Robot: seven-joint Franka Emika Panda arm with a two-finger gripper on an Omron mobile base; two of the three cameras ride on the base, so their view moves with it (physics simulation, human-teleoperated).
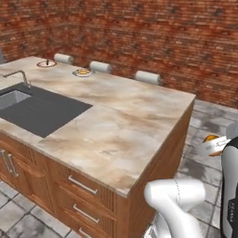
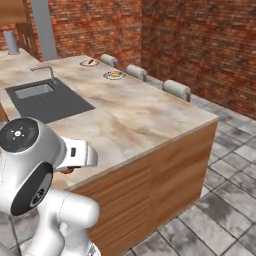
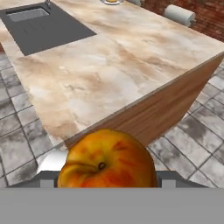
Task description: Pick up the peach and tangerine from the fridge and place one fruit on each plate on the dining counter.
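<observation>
My gripper (image 3: pixel 107 180) is shut on the peach (image 3: pixel 107 158), a red-orange fruit with its stem dimple facing the camera. In the left base view the gripper (image 1: pixel 215 146) hangs off the dining counter's (image 1: pixel 121 121) right end, above the floor, with the peach (image 1: pixel 211 138) at its tip. Beside the arm's white body in the right base view is the gripper (image 2: pixel 71 168). Two small plates stand at the counter's far end, one (image 1: pixel 46 64) farther and one (image 1: pixel 83 72) nearer. The nearer plate (image 2: pixel 114 75) bears something orange-yellow; I cannot tell if it is the tangerine. The fridge is out of view.
A dark inset sink (image 1: pixel 35 109) with a faucet (image 1: pixel 19 74) takes up the counter's left part. Three white stool backs (image 1: pixel 148 77) line the far side. A brick wall (image 1: pixel 162 37) stands behind. Grey tiled floor (image 2: pixel 220 200) surrounds the counter's wooden end panel.
</observation>
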